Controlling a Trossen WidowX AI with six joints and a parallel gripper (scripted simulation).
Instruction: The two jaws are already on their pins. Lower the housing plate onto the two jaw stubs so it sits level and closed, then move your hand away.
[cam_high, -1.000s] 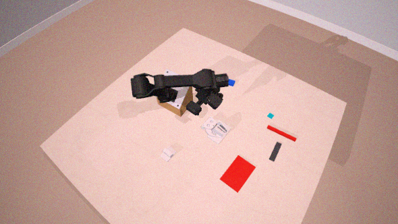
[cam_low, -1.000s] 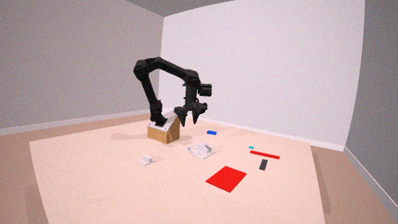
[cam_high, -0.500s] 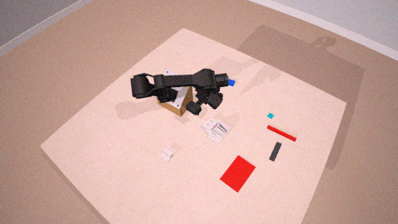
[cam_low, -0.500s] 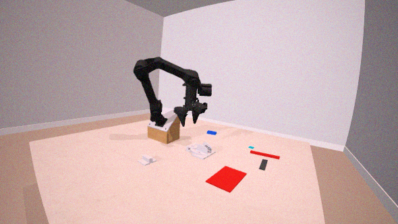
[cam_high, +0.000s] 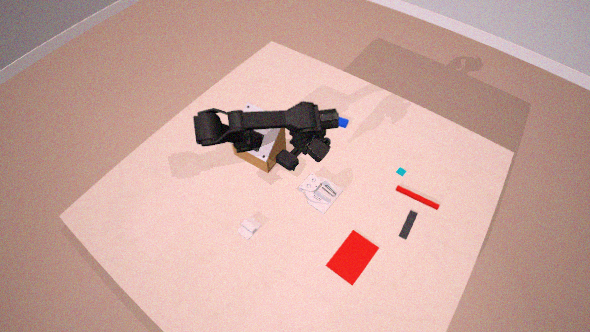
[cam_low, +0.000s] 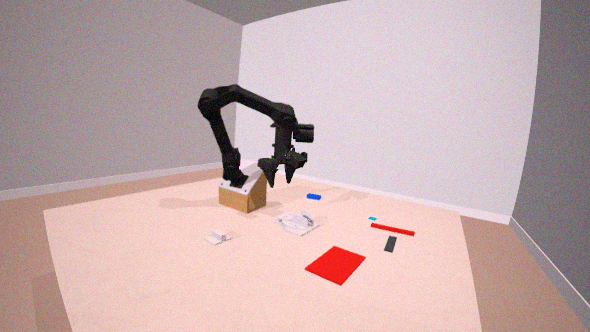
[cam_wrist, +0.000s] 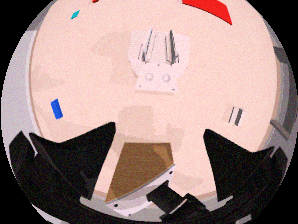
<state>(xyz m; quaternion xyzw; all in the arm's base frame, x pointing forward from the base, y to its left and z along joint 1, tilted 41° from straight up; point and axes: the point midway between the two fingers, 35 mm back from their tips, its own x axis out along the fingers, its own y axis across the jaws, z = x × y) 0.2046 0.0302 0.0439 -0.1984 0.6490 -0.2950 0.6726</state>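
The white gripper-like assembly lies on the table. Its two jaws (cam_high: 328, 189) (cam_wrist: 172, 48) stand up side by side. The white housing plate (cam_high: 311, 184) (cam_wrist: 157, 84), with two round marks, appears to lie across the jaws' rear ends; it looks roughly level. White on white, its edges blend with the base, and whether it is fully seated cannot be told. My gripper (cam_high: 303, 155) (cam_low: 280, 185) (cam_wrist: 162, 129) is wide open and empty, raised above the table near the robot's base, clear of the assembly.
A small white slotted piece (cam_high: 249, 228) (cam_low: 218, 237) (cam_wrist: 235, 116) stands apart. A red sheet (cam_high: 352, 257) (cam_low: 336, 265), a red bar (cam_high: 417, 197) (cam_low: 393, 229), a dark strip (cam_high: 408, 224) (cam_low: 390, 244), a cyan piece (cam_high: 401, 171) and a blue block (cam_low: 314, 196) (cam_wrist: 57, 109) lie around.
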